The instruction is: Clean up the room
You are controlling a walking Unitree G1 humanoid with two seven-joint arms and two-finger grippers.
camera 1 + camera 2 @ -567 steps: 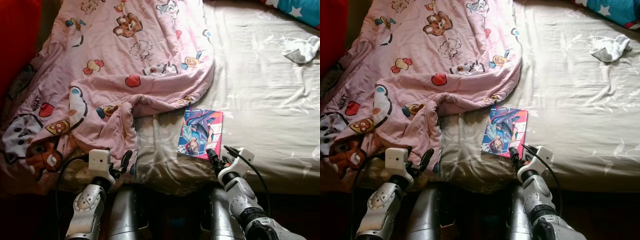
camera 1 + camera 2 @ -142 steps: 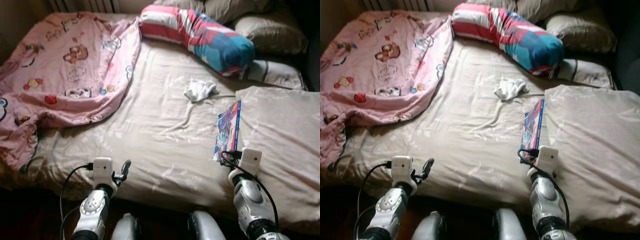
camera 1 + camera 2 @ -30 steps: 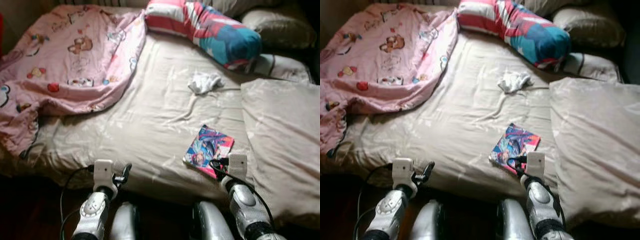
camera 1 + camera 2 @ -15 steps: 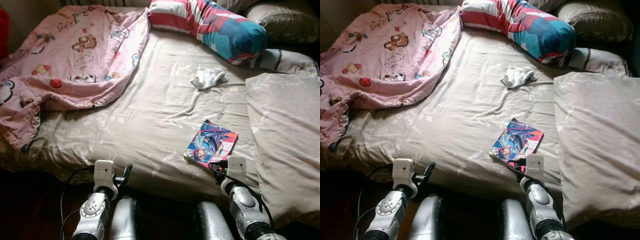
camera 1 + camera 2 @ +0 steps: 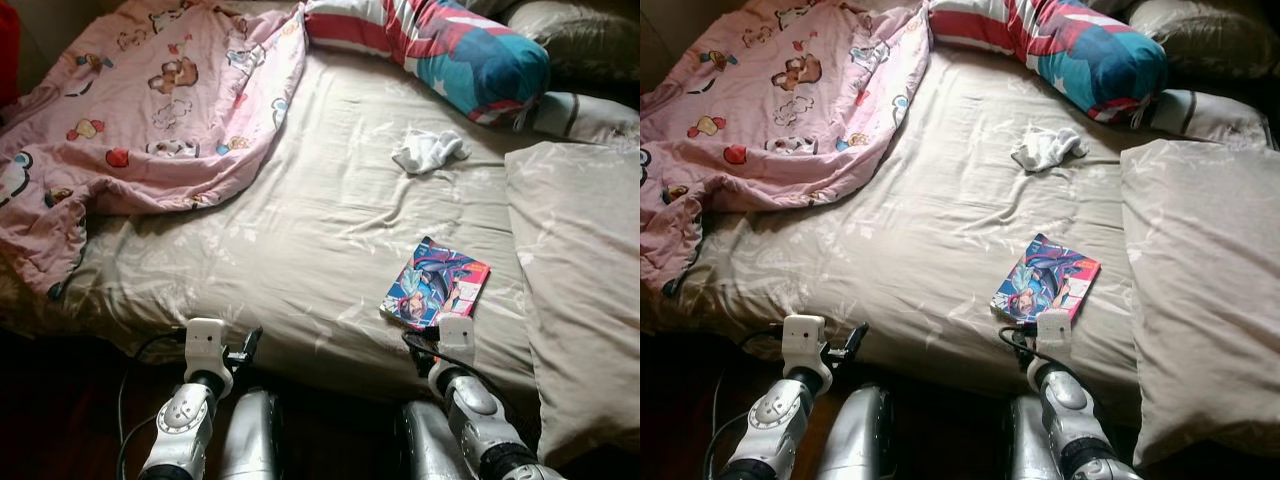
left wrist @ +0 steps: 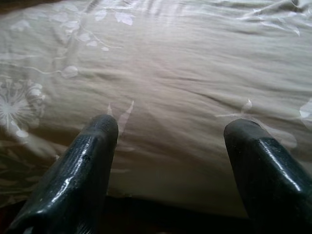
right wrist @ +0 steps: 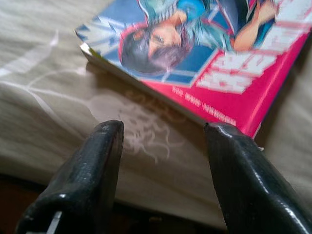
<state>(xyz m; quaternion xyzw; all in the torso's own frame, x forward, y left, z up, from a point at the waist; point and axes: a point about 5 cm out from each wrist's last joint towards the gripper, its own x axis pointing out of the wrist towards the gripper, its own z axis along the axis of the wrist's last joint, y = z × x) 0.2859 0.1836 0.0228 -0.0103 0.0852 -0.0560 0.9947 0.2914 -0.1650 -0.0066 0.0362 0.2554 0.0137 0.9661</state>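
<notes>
Bedsheet (image 5: 300,230), beige with a pale flower print, spreads across the left eye view. A comic book (image 5: 435,283) lies flat on it at about four o'clock from the picture's middle, cover up, near the bed's front edge. The right gripper (image 5: 432,335) sits just below the book's near edge, at the book's six o'clock. The left gripper (image 5: 248,347) hangs at the bed's front edge at about seven o'clock, over bare sheet. A pink cartoon blanket (image 5: 150,110) is bunched at ten o'clock, a striped red-and-blue bolster (image 5: 440,45) lies at one o'clock, a white sock (image 5: 428,150) rests between bolster and book, and a beige pillow (image 5: 580,290) lies at three o'clock.

The right eye view gives the same layout, with the book (image 5: 1046,277) just beyond the right wrist's white camera block (image 5: 1053,324).

The left wrist view adds what the head views cannot: the left gripper's fingers (image 6: 85,170) stand wide apart, holding nothing, pointed at printed sheet with the dark gap under the bed edge below them.

The right wrist view shows the right gripper's fingers (image 7: 95,165) also spread wide and empty. The book's pink lower edge (image 7: 229,92) lies just past the fingertips, one tip close beside its corner; whether it touches cannot be told.
</notes>
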